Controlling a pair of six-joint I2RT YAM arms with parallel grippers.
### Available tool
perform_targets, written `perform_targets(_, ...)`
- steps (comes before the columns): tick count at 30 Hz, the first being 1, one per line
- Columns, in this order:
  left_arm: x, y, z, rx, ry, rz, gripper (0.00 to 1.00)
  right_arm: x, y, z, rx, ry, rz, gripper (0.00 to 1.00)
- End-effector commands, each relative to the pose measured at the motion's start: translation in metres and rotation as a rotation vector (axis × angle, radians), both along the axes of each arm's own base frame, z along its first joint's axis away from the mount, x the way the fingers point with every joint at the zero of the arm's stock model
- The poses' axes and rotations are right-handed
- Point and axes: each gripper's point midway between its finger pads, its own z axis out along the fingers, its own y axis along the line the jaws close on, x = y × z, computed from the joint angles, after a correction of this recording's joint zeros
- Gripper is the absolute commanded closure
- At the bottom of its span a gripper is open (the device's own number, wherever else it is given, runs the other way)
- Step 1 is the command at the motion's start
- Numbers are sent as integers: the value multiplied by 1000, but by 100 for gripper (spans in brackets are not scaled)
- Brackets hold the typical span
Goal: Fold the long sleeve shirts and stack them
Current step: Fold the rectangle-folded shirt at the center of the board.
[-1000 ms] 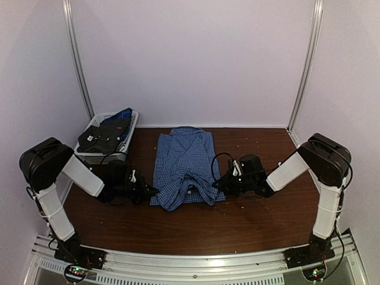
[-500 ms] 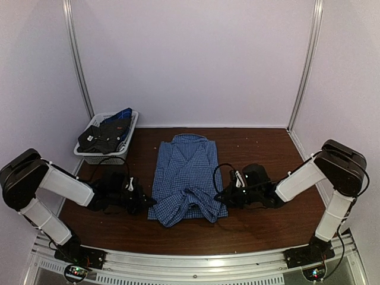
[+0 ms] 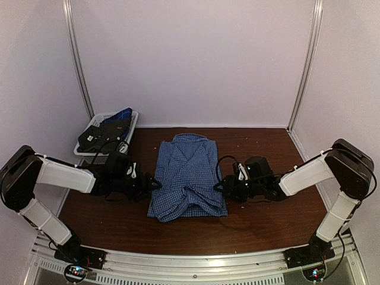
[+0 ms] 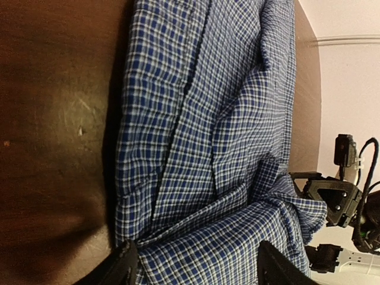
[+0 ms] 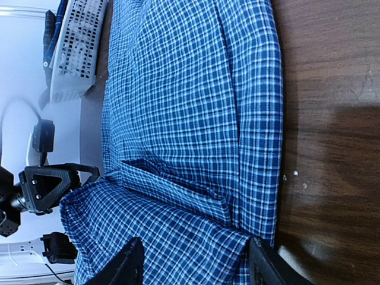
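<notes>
The blue-and-white checked shirt (image 3: 187, 175) lies in the middle of the worktop (image 3: 267, 157). Its collar points to the far side and its sides are folded in, so it forms a long narrow shape. The near end is turned back over the body and sits in a loose, rumpled fold, a little wider than the rest.

The left fingers (image 3: 153, 185) are at the shirt's near-left edge and the right fingers (image 3: 221, 187) at its near-right edge. The two pairs face each other across the folded end, low over the wood. Each wrist view shows its own pair spread apart, with the checked cloth of the folded end lying in the gap between the two tips. The cloth is not pinched, so both pairs are open. Each wrist view also shows the other arm's black fingers just past the far side of the fold.

At the far left of the worktop stands a white lattice basket (image 3: 133, 123), well apart from the shirt, with dark clothes (image 3: 107, 132) piled inside. The left arm's forearm crosses in front of its near wall.
</notes>
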Motion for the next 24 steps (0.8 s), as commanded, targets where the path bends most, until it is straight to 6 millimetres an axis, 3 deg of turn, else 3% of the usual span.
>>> perform_targets(1,8,-3,21,18,-94,-62,27,10,-6,19,-36,-71,-17,37)
perform_targets(5,8,-8,32,17,-115,-110,26,10,-9,25,-73,-91,0,33)
perform_targets(12,-4,14,33,166,-136,-151,25,3,-27,28,-240,-173,37,31)
perform_targets(17,-36,15,32,173,-116,-209,27,-21,-26,32,-443,-276,130,31)
perform_targets(24,-91,2,25,196,-68,-296,28,-59,-31,34,-572,-336,167,30)
